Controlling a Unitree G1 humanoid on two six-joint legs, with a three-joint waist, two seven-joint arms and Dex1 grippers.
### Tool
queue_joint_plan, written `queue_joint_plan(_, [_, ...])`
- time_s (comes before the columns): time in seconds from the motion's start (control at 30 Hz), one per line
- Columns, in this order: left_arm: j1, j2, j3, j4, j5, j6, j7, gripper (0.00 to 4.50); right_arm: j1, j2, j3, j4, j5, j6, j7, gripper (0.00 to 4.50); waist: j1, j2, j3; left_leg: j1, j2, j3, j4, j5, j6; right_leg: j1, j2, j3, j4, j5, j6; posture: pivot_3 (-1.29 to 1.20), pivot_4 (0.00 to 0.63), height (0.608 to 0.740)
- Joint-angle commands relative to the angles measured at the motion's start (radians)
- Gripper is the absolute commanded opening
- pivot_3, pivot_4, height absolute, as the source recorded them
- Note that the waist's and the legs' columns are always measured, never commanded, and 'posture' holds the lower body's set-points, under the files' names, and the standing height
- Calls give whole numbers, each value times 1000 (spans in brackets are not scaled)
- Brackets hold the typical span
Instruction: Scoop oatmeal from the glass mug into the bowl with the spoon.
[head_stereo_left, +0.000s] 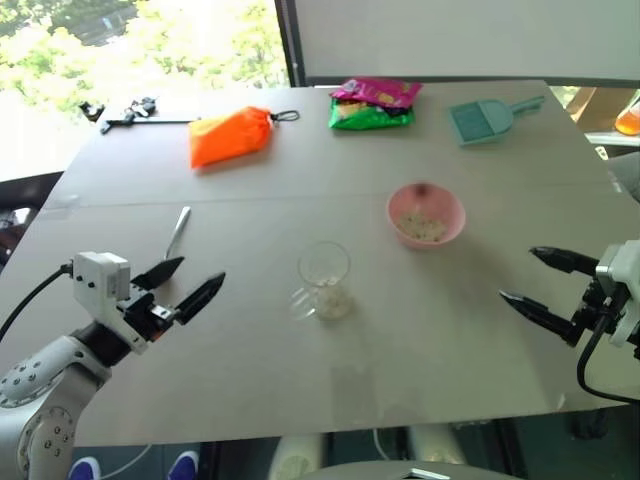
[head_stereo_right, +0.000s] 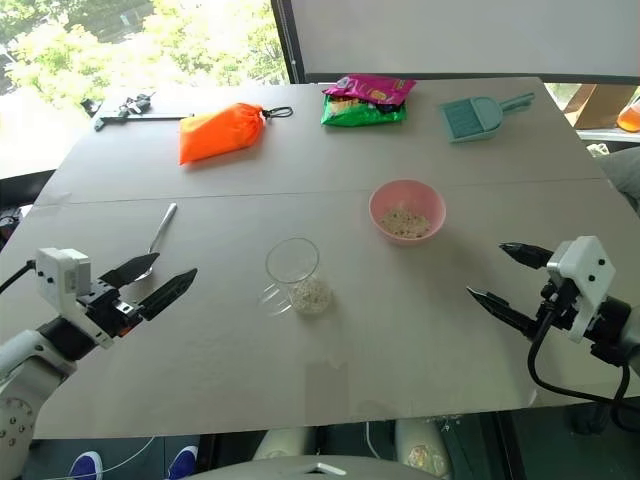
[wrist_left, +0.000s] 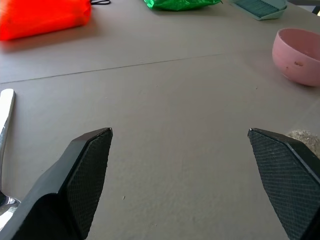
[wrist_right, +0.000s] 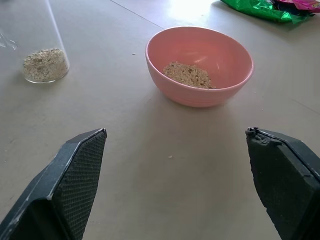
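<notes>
**A:** What do I have from the head camera?

**B:** The spoon (head_stereo_right: 160, 232) lies flat on the table (head_stereo_right: 420, 380) at its left side, long axis running away from me, handle tip far and leaning slightly right, scoop end near, just beyond my left gripper (head_stereo_right: 150, 280). The mug (head_stereo_right: 296, 276) stands upright mid-table with oatmeal (head_stereo_right: 309, 294) in its bottom; the pink bowl (head_stereo_right: 407, 212) sits beyond it to the right. Far off are an orange pouch (head_stereo_right: 220, 132), a green snack bag (head_stereo_right: 364, 103) and a teal scoop (head_stereo_right: 472, 116). Nothing lies between spoon and mug.

**A:** Left wrist?

**B:** Fingers spread wide, nothing held. I see the spoon's handle at one edge and the bowl's outer wall.

**A:** Right wrist?

**B:** My right gripper (wrist_right: 175, 185) is released too, empty, above bare table. Here I look into the bowl: flakes sit inside.
</notes>
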Motion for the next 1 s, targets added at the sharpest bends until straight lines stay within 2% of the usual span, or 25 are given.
queue_joint_plan(0.03, [-33, 4, 24, -9, -21, -10, 17, 4487, -13, -2, -4, -6, 10, -18, 14, 4500, 0, 0, 0, 0, 0, 0, 0, 0, 0, 0, 0, 0, 0, 0, 0, 0, 150, 740])
queue_joint_plan(0.43, [-136, -29, 26, 7, -40, 21, 158, 4487, -93, 76, 56, 88, -57, -93, -36, 4500, -2, 0, 0, 1, 0, 0, 0, 0, 0, 0, 0, 0, 1, 0, 0, 0, 150, 740])
queue_joint_plan(0.73, [-110, -49, 21, -44, -66, 39, 191, 4487, -107, 69, 87, 45, -11, -55, -12, 4500, -1, 0, 0, 0, 0, -1, 0, 0, 0, 0, 0, 0, 1, 0, 0, 0, 150, 740])
queue_joint_plan(0.9, [-101, -46, 21, -51, -72, 42, 197, 4487, -107, 78, 100, 53, -79, -150, -7, 4500, 0, 0, 0, 0, 0, -1, 0, 0, 0, 0, 0, 0, 1, 0, 0, 0, 150, 740])
queue_joint_plan(1.0, [-104, -39, 11, -51, -68, 43, 197, 4487, -109, 114, 115, 36, -32, -190, 28, 4500, -1, 0, 0, 0, 0, -1, 0, 0, 0, 0, 0, 0, 1, 0, 0, 0, 150, 740])
